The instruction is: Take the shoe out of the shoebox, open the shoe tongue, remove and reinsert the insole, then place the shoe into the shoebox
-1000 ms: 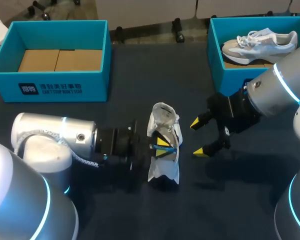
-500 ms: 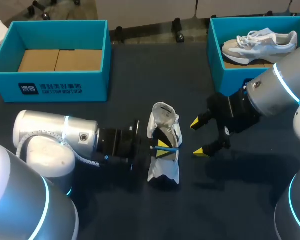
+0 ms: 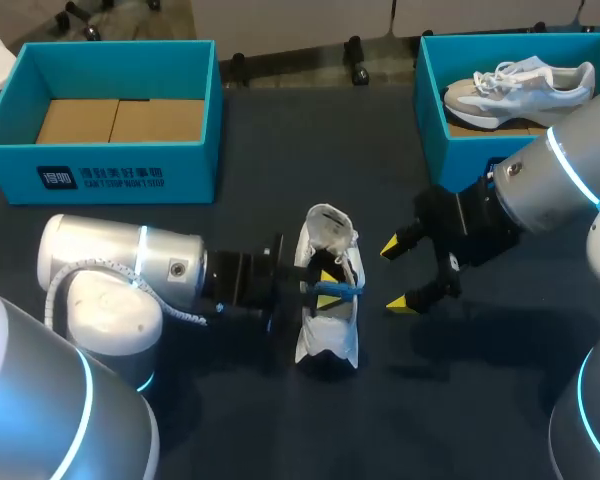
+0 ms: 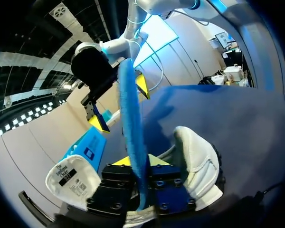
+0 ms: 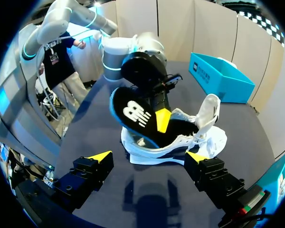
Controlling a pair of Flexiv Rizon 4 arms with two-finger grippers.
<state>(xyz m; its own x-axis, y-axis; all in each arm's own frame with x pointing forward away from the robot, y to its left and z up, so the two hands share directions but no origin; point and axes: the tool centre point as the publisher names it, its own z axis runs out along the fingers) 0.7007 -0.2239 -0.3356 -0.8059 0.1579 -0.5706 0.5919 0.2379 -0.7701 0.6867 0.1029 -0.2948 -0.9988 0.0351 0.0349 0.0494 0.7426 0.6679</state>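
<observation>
Pinching the insole [image 3: 344,291] between its two yellow fingers, my left gripper [image 3: 328,288] is closed tight on it, one finger on each flat side. The insole is black with a bright blue edge. It stands up on a slant, with its low end down in the shoe [image 3: 328,335] and the rest sticking out of the top. The shoe is white with dark parts. It sits on the dark table [image 3: 280,150], in the middle, between my two grippers. Its white tongue [image 5: 210,110] is pulled up and back, so the shoe's mouth is wide open. My left arm [image 3: 120,262] comes in low from the left side. My right gripper [image 3: 396,274] is just beside the shoe on the other side. Its fingers are spread wide, hold nothing and do not touch the shoe. Behind it my right arm [image 3: 550,180] goes off to the right. Far back on the left is the left shoebox [image 3: 110,172], blue, with brown cardboard [image 3: 120,120] in it. Far back on the right is the right shoebox [image 3: 432,110], also blue. The other shoe [image 3: 520,82], white and grey with white laces, lies in it. Both boxes are well apart from the shoe on the table.
</observation>
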